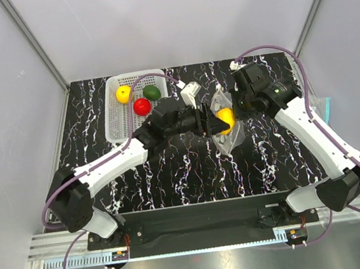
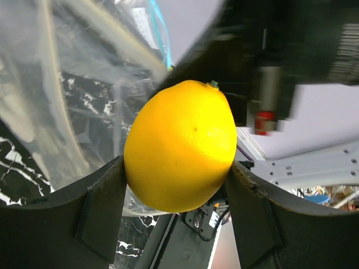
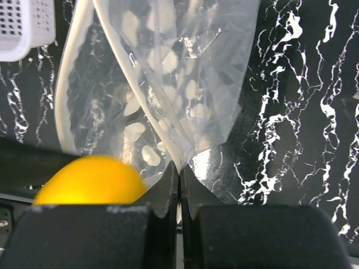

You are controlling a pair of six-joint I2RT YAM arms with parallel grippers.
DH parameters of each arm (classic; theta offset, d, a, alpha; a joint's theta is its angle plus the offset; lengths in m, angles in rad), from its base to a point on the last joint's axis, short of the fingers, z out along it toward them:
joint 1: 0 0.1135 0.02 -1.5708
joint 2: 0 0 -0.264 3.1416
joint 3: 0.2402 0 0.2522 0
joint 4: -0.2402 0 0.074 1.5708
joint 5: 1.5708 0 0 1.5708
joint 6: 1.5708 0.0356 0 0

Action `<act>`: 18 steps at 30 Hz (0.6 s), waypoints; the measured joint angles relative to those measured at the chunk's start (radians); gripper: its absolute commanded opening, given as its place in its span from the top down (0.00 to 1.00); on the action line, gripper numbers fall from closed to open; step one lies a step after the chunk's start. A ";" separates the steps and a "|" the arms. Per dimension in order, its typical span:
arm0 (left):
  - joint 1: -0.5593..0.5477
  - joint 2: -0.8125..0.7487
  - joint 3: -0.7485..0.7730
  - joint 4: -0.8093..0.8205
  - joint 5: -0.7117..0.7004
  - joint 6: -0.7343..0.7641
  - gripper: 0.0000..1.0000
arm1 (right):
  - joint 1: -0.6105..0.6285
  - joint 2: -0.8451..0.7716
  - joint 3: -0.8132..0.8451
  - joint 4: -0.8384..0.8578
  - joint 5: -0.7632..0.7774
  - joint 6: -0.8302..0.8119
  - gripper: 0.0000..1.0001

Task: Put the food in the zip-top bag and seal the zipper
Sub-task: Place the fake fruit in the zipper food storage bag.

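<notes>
gripping yellow fruit (image 2: 179, 145), pinching dotted bag (image 3: 168, 84)

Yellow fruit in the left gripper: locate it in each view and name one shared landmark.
Top external: yellow fruit right of centre, at the zip-top bag.
Left wrist: centre, clamped in the left gripper.
Right wrist: bottom left, blurred.
Shared landmark: the bag.

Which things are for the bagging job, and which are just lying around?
For the job: dotted bag, held yellow fruit, other yellow fruit, red fruit, green fruit.
Just lying about: white basket, small white object, spare clear bag.
</notes>
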 measured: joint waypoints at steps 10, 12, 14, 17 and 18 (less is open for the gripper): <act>-0.005 0.094 0.058 -0.134 -0.163 -0.008 0.62 | 0.000 -0.021 0.016 0.000 -0.017 0.012 1.00; -0.006 0.104 0.076 -0.165 -0.188 -0.002 0.60 | 0.000 -0.021 0.016 0.000 -0.025 0.014 1.00; -0.009 0.115 0.093 -0.177 -0.203 0.003 0.52 | 0.000 -0.021 0.016 0.001 -0.029 0.017 1.00; -0.016 0.132 0.122 -0.189 -0.209 0.012 0.35 | 0.000 -0.021 0.016 0.004 -0.033 0.018 1.00; -0.019 0.137 0.132 -0.195 -0.210 0.016 0.30 | 0.000 -0.021 0.016 0.004 -0.033 0.019 1.00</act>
